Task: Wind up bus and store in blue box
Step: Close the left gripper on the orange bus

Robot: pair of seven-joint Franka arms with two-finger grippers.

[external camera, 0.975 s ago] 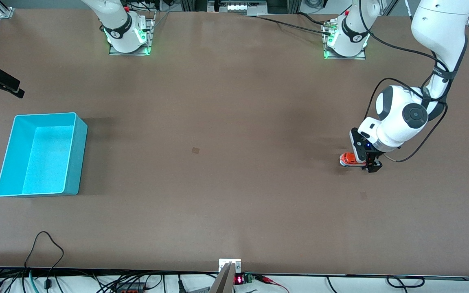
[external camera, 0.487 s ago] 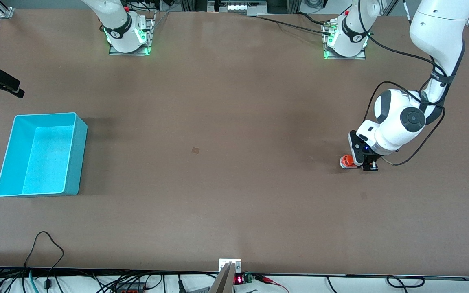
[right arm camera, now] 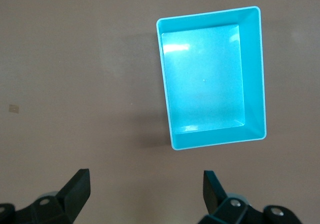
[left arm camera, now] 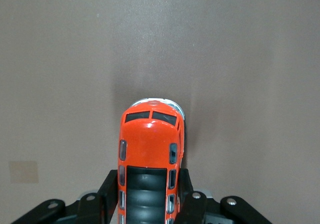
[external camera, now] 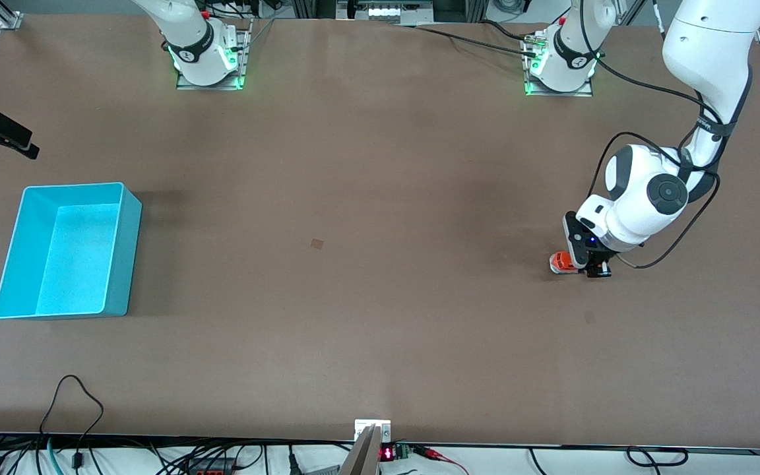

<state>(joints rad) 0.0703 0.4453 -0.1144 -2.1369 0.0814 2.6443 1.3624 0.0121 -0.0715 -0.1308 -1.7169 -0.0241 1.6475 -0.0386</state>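
Bus (left arm camera: 148,154) sits on the table — clamped between left hand (left arm camera: 148,196) fingers.

Even, bright overhead light, no harsh hotspots on the brown table (external camera: 367,198). Soft shadow spills from the blue box (external camera: 66,249) toward the table's middle; same in right wrist view, dark patch beside the box wall. White glare patch on the box floor there. Faint diffuse shadow around the bus (left arm camera: 148,154) in left wrist view, small sheen on its orange roof. Green glow at both arm bases. Front view sharp; slight bowing at the table's edges. Left wrist fingers (left arm camera: 107,189) a bit soft.
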